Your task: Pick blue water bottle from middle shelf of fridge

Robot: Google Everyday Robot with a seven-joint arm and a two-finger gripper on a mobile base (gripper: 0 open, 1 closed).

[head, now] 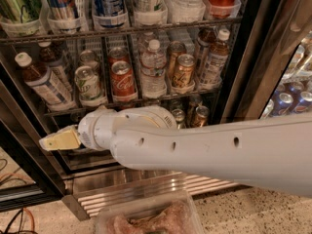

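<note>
The blue water bottle [43, 83], with a white cap, brown liquid and a pale bluish label, leans at the left end of the middle shelf [131, 103] of the fridge [239, 72]. A similar bottle [213, 58] stands at the shelf's right end. Between them are a green-white can [88, 85], a red can [122, 80], a clear water bottle [153, 68] and an orange can [184, 70]. My gripper [57, 141], beige-tipped and pointing left, is below the middle shelf's front rail, under the blue water bottle and not touching it. My white arm [204, 147] crosses the lower shelf.
The top shelf [122, 29] holds several cans and bottles in baskets. The black door frame [29, 155] runs down the left. The ribbed steel grille [146, 189] is at the base. A clear tub [146, 218] sits on the floor in front. A second cooler with blue cans [287, 104] is at right.
</note>
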